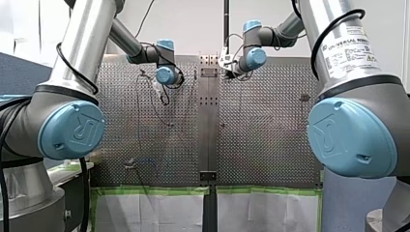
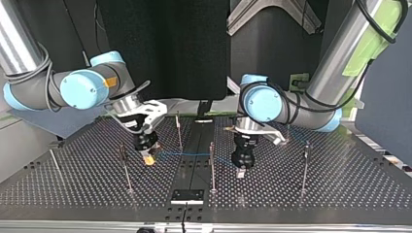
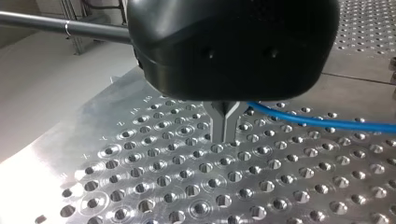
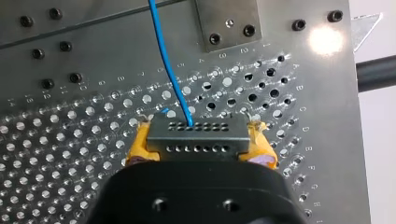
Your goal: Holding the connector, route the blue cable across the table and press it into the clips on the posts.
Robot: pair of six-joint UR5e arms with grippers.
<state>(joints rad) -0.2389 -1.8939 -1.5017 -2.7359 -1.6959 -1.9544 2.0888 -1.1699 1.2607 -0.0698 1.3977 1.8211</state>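
Blue cable (image 3: 327,122) (one) pinched by my left gripper (image 3: 226,128); my right gripper (image 4: 200,141) clamps one connector (image 4: 198,127).

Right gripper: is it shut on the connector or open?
The right gripper is shut on the connector: in the right wrist view its yellow pads clamp both ends.

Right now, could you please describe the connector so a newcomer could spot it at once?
Over the perforated table, find my right claw with yellow pads. Between the pads sits the connector: a dark rectangular block with two rows of small holes, where the blue cable ends.
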